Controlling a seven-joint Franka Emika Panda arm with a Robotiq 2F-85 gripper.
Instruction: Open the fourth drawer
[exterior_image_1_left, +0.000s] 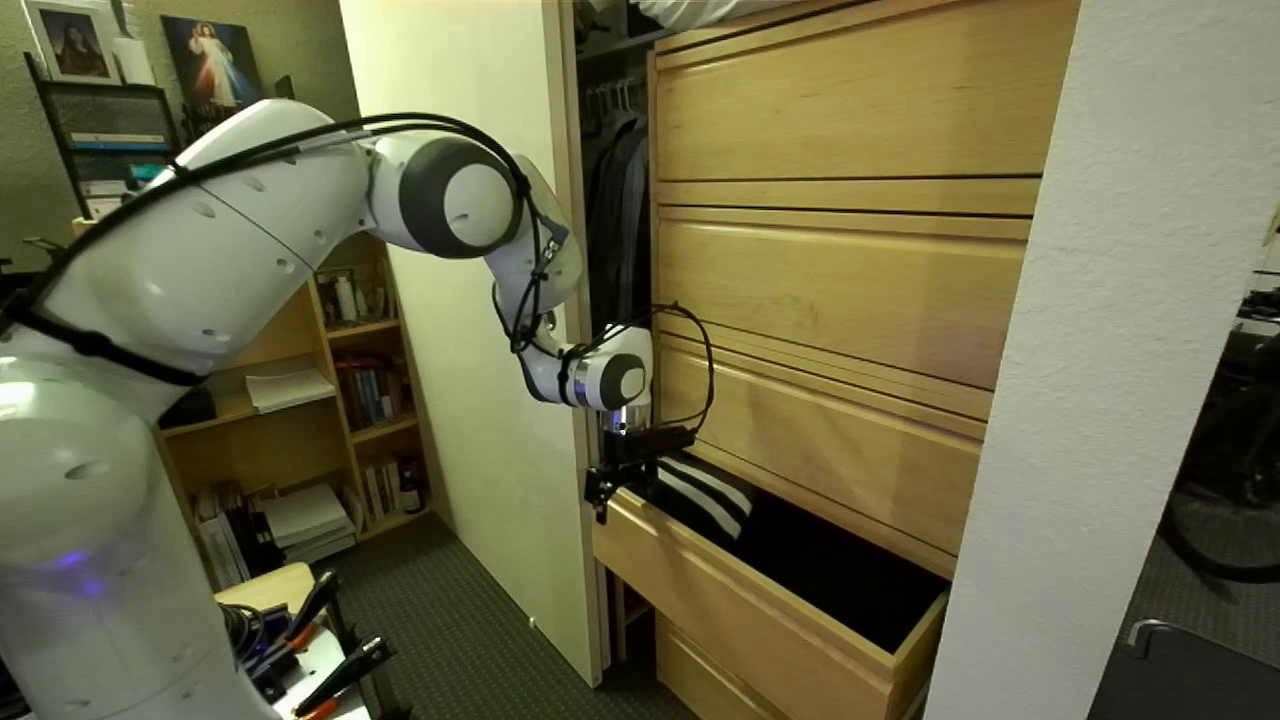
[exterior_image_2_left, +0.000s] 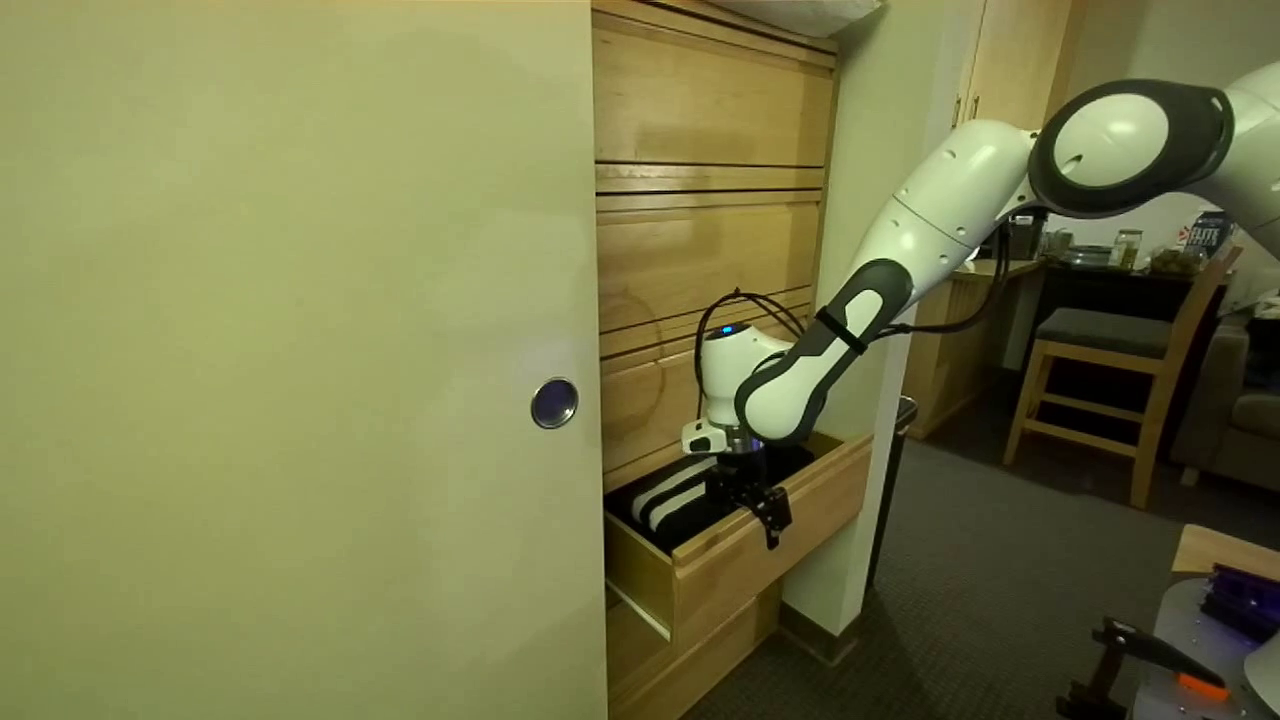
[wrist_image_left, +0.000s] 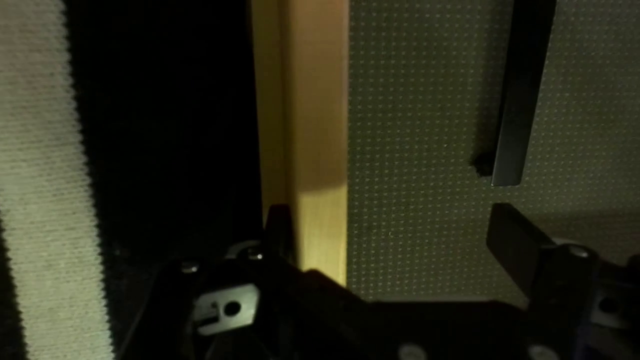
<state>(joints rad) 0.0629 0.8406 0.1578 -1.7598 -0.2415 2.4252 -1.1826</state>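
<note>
The fourth drawer (exterior_image_1_left: 765, 610) stands pulled out from the light-wood cabinet in both exterior views, its dark inside showing. Black fabric with white stripes (exterior_image_2_left: 672, 500) lies in it near the sliding-door end. My gripper (exterior_image_1_left: 622, 490) points down over the top edge of the drawer front, near that same end. In the wrist view the gripper (wrist_image_left: 390, 215) is open with its fingers wide apart. One finger (wrist_image_left: 277, 225) is on the inner side of the drawer's front panel (wrist_image_left: 322, 230), close against it; the other is outside, over carpet. The inner fingertip is hidden in both exterior views.
Matching closed drawer fronts (exterior_image_1_left: 850, 110) rise above, and a lower drawer (exterior_image_1_left: 705, 670) sits beneath. A pale sliding door (exterior_image_2_left: 300, 300) stands beside the drawer's near end; a white wall (exterior_image_1_left: 1130, 350) borders the opposite end. Dark carpet (wrist_image_left: 415, 150) lies below, with a black bar (wrist_image_left: 520, 100) over it.
</note>
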